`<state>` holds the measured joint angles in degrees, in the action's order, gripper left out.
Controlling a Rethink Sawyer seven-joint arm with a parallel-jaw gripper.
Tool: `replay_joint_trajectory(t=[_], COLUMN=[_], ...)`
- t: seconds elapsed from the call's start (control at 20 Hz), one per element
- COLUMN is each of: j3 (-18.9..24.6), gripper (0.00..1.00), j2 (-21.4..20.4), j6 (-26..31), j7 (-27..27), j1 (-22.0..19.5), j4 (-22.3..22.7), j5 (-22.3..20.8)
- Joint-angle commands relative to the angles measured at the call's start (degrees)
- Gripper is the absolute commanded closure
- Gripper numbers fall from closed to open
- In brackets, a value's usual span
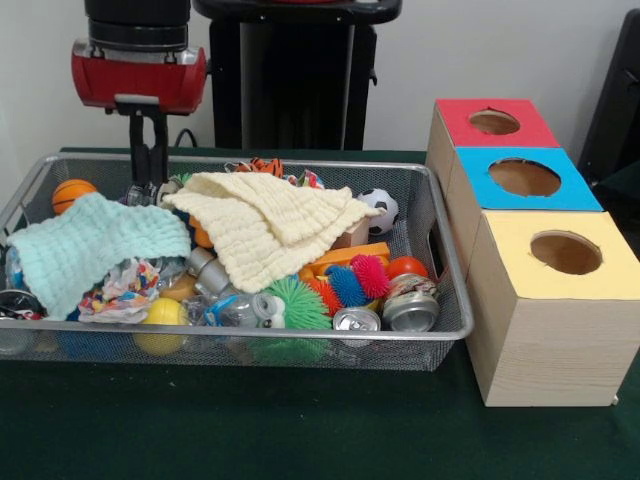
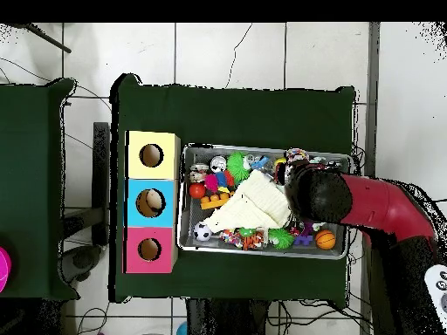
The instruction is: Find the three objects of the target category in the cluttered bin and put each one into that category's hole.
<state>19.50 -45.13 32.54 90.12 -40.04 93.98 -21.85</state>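
Gripper (image 1: 150, 178) above far-left corner of mesh bin (image 1: 452, 262); fingers are closed. Cream cloth (image 1: 268, 220) and mint cloth (image 1: 85, 245) cover clutter. Three hole boxes (image 1: 545, 290) stand right of bin

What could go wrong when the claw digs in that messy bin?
The claw hangs at the back of the bin, next to the yellow cloth, so it might snag cloth instead of a toy. That cloth and the mint cloth cover part of the pile, so some things may stay hidden. The cans lie packed among spiky balls, so a grab could slip.
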Motion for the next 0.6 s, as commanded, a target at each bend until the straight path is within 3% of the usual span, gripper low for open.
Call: replay_joint_trajectory(t=[0.05,0.4,0.45,0.6], j3=[0.9,0.6,1.5,2.0], gripper=[1.00,1.00,0.00,0.00], j2=[-1.9,-0.2,0.0,0.0], j6=[8.3,5.0,3.0,1.7], j7=[0.7,1.1,0.4,0.0], j1=[0.8,1.7,0.9,0.6], j4=[5.3,4.8,5.4,5.7], j5=[2.1,0.9,0.9,0.5])
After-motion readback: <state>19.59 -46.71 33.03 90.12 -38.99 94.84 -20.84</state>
